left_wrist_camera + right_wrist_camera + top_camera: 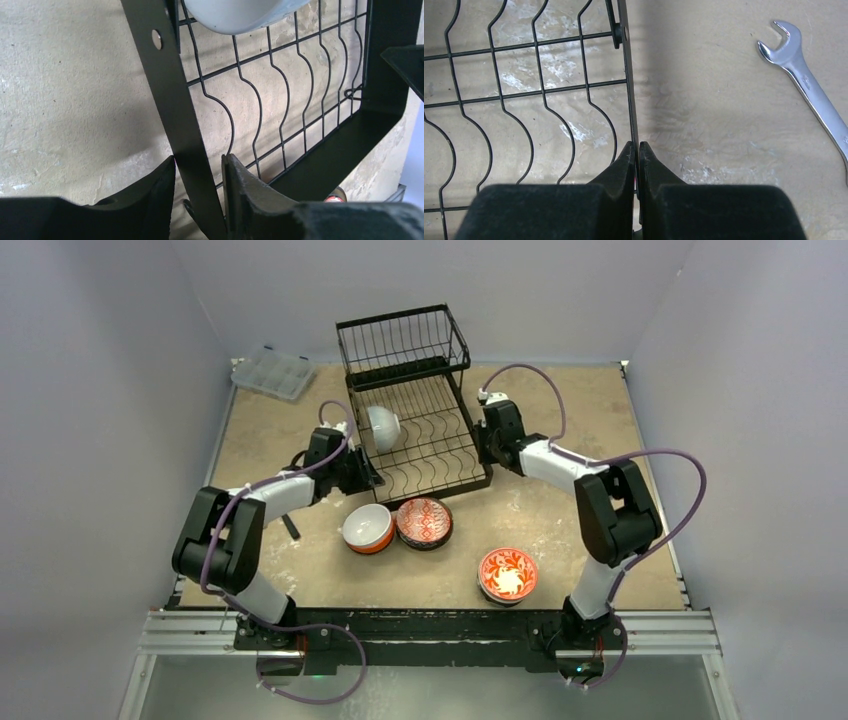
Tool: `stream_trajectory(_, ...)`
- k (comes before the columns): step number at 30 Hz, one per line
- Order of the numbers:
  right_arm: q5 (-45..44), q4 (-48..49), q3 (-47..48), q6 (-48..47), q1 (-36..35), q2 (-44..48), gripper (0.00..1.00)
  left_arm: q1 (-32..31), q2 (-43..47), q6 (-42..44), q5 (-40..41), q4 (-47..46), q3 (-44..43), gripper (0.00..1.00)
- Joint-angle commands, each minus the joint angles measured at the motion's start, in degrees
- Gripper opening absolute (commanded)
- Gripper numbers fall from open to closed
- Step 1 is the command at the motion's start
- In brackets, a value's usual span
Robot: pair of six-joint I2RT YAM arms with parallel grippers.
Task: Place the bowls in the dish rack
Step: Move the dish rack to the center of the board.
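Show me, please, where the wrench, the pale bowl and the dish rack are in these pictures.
wrench (811, 90), right wrist view, middle of its shank.
pale bowl (383, 427), top view, its rounded outer wall.
dish rack (405, 358), top view, front wall of its raised basket.

A silver open-ended wrench (809, 87) lies flat on the surface (724, 100) to my right. In my right wrist view its forked head is uppermost and its handle runs off the right edge. The surface is a worn tan board, scuffed with pale patches. At its far left corner I see a clear plastic compartment box (272, 371), close to the grey wall (100, 390). A metal rail (190, 632) runs along the near edge.
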State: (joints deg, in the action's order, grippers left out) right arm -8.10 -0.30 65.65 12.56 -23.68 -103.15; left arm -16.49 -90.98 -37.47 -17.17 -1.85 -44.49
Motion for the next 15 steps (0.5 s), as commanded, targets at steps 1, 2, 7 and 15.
stream_trajectory(1, -4.2, -4.2, -2.8, 2.7, 0.9, 4.1, 0.0, -2.4, -2.4, -0.5, -2.0, -4.7, -4.0, 0.28)
stream_trajectory(2, -4.6, -4.2, -3.4, 2.9, 1.0, 4.5, 0.0, -2.7, -3.0, -0.5, -2.3, -4.9, -4.5, 0.26)
stream_trajectory(7, -5.3, -4.6, -6.2, 3.9, 3.2, 6.9, 0.0, -4.5, -5.6, -0.7, -2.4, -5.3, -6.7, 0.24)
stream_trajectory(15, -4.0, -4.8, -7.0, 3.4, 6.2, 9.1, 0.02, -5.5, -4.5, -1.2, -1.3, -6.0, -6.3, 0.22)
